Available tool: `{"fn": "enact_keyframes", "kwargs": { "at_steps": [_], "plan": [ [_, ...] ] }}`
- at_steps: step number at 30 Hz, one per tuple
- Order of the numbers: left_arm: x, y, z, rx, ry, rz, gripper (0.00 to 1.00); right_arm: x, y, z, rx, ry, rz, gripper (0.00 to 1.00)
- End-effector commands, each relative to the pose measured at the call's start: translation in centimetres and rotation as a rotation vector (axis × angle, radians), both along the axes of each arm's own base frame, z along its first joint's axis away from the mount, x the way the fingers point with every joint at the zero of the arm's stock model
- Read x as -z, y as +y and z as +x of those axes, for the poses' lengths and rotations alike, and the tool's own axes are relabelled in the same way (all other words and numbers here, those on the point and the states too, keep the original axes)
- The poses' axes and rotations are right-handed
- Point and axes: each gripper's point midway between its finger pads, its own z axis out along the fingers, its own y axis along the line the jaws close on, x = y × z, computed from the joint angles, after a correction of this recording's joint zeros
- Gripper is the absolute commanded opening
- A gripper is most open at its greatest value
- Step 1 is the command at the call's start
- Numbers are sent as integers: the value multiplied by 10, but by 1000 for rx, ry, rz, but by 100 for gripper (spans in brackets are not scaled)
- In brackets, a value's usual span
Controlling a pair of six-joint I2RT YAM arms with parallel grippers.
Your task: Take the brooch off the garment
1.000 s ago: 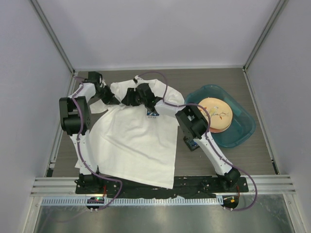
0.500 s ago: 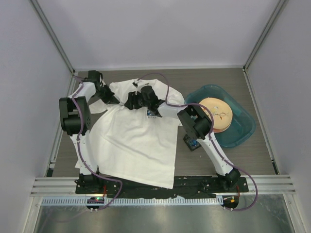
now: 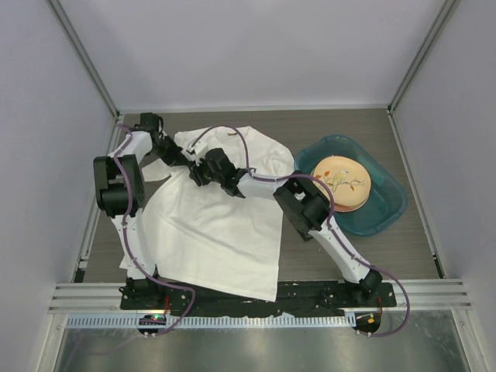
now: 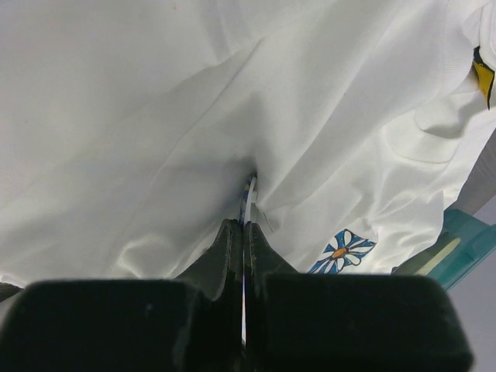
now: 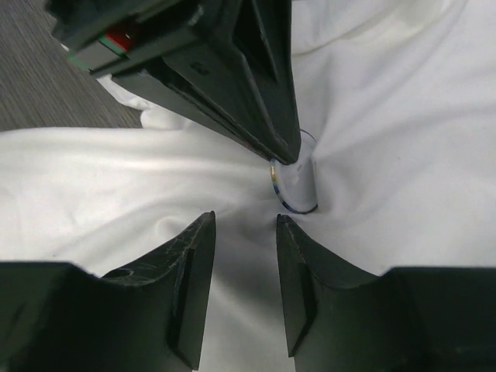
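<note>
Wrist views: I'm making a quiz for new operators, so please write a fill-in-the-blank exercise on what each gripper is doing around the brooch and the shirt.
1. The left gripper is ___ on the edge of the brooch.
2. The right gripper hovers just short of the brooch with its jaws ___.
3. The neck label of the white garment is ___ in colour.

Missing words: shut; open; yellow.

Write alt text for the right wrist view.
The left hand, at upper left, pinches the brooch, a small round blue-rimmed piece, with the white T-shirt puckered around it. The right hand hangs open just below it in frame, fingers apart over the cloth; grey table shows at far left.
</note>
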Motion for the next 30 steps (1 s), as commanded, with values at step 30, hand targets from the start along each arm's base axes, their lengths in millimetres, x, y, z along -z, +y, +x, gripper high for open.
{"fn": "enact_keyframes", "kwargs": {
  "at_steps": [30],
  "plan": [
    [-43, 3, 4, -30, -83, -50, 0, -24, 15, 38, 88, -83, -25, 33]
  ]
}}
